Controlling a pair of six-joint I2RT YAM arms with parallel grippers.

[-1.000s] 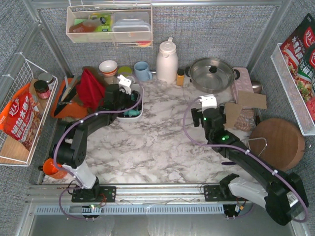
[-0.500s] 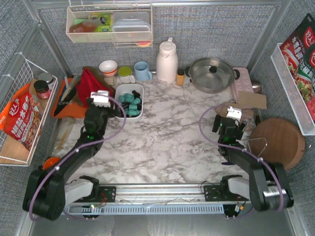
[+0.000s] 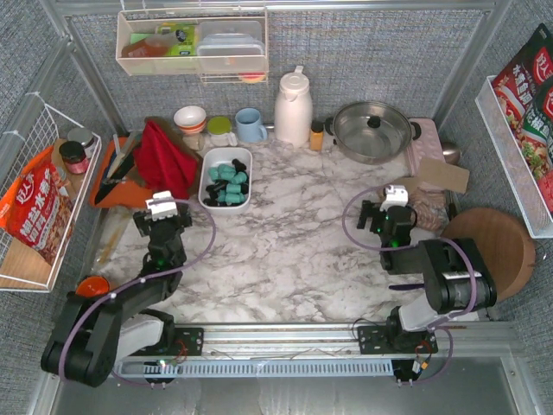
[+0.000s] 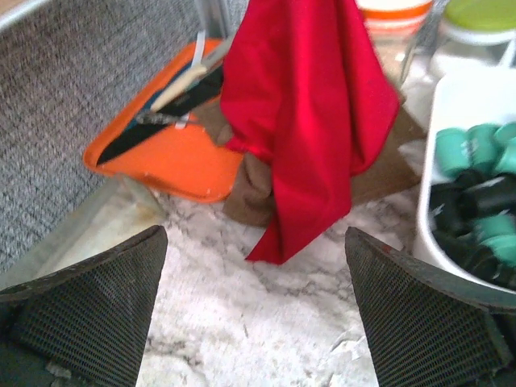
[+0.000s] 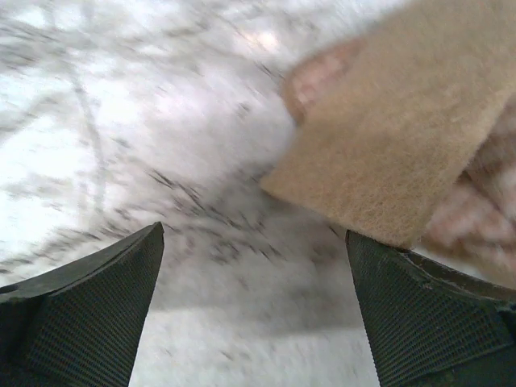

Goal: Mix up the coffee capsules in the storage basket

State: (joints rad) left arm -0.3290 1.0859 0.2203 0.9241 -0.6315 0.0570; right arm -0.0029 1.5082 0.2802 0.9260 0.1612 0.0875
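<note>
Marble tabletop (image 3: 285, 242), clutter along the back wall. The storage basket (image 3: 206, 194), a white tray, sat left of centre near the back, long axis running front to back, with teal and black coffee capsules (image 3: 228, 183) lying loose inside, the two colours interleaved rather than sorted.

From my left gripper (image 3: 161, 215) the basket lay ahead and to the right, close by; on the left wrist camera its rim showed at the right edge. Fingers were spread apart, nothing between them.

My right gripper (image 3: 386, 218) sat well apart on the far side, by the cardboard (image 5: 419, 137), also spread and holding nothing.

I judged the left arm clearly nearer. I couldn't tell whether any stirring remained.
</note>
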